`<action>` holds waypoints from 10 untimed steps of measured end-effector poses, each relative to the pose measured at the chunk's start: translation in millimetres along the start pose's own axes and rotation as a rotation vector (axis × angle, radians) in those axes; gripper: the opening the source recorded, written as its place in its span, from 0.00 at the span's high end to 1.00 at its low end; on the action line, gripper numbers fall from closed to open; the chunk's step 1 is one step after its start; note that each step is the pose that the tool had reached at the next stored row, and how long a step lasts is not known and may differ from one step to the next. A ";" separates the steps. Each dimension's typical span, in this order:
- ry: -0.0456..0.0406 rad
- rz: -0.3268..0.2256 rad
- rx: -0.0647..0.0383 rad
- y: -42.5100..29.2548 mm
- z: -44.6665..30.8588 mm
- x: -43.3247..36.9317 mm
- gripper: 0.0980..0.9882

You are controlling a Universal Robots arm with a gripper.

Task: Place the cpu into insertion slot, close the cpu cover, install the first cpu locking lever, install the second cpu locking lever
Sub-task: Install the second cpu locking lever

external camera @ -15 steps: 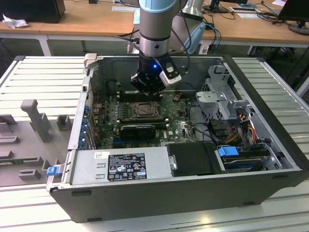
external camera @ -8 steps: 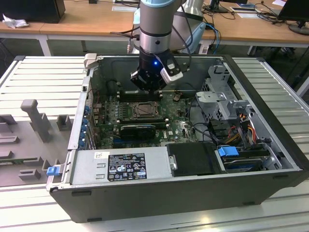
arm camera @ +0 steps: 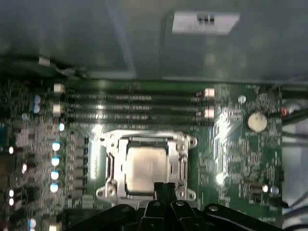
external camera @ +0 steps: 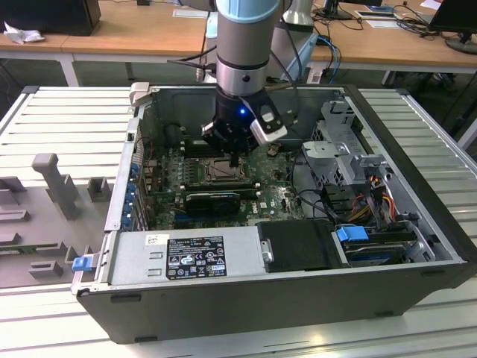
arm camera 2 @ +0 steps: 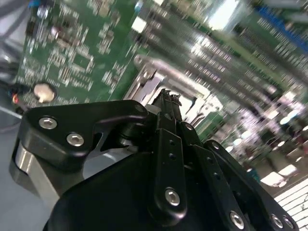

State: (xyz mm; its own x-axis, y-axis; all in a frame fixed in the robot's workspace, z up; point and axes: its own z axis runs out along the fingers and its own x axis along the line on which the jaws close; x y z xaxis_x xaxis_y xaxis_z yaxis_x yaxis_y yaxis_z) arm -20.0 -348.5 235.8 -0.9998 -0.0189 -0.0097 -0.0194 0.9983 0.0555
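We're hovering the gripper (arm camera: 163,185) just over the edge of the insertion slot (arm camera: 144,166) inside the open PC case (external camera: 417,224). The cpu (arm camera: 146,165) is already sitting in the slot, and the cpu cover (arm camera: 179,149) is looking closed, framing it. Fingers (arm camera 2: 169,122) are pressed together, clenched on nothing. We're judging we're on the locking-lever step; the next move is calling for a fine fingertip push on a thin lever, which we can't make out clearly beside the socket.

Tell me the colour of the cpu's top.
Pale silvery-grey, plain; the cpu shows best in the first wrist view.
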 end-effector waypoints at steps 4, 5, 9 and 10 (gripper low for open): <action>0.0047 -0.001 -0.030 -11.1 1.5 1.8 0.99; 0.0046 -0.002 -0.042 -12.3 1.6 2.3 0.99; 0.0043 -0.003 -0.058 -25.4 1.4 9.5 0.99; 0.0044 -0.004 -0.059 -25.8 1.3 15.7 0.99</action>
State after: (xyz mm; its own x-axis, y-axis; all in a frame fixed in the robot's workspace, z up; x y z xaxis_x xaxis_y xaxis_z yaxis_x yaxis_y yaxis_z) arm -35.3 -374.5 232.9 -0.9997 -0.0228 -0.0057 -0.0233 0.9932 0.1143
